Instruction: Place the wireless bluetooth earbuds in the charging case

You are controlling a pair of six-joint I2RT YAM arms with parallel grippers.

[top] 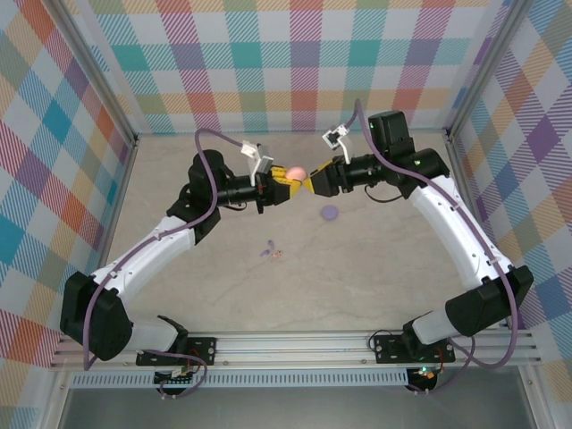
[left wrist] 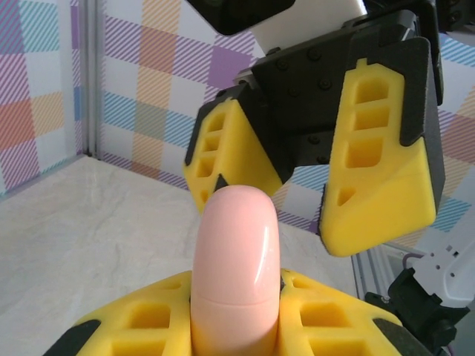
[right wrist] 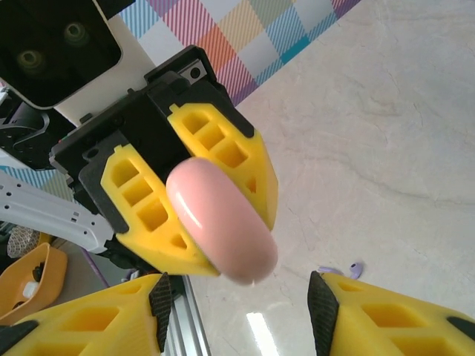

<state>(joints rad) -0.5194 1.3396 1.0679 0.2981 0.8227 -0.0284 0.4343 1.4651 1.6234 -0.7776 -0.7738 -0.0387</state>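
Observation:
A pink, rounded charging case [top: 295, 172] with a closed seam is held above the table. My left gripper [top: 284, 181] is shut on it, its yellow fingers [left wrist: 141, 322] pressing both flat sides of the case [left wrist: 236, 252]. My right gripper [top: 311, 185] faces it from the right, open, with its fingertips just short of the case [right wrist: 223, 222]. Nothing lies between the right gripper's [right wrist: 239, 311] spread pads. The earbuds lie on the table below: a lilac one [top: 266, 251] and a pink one [top: 278, 256] side by side. The lilac earbud [right wrist: 356, 267] peeks over the right finger.
A purple round disc [top: 330, 213] lies on the marble tabletop [top: 375, 268] under the right gripper. Checked walls close in the back and both sides. A metal rail [top: 295, 344] runs along the near edge by the arm bases.

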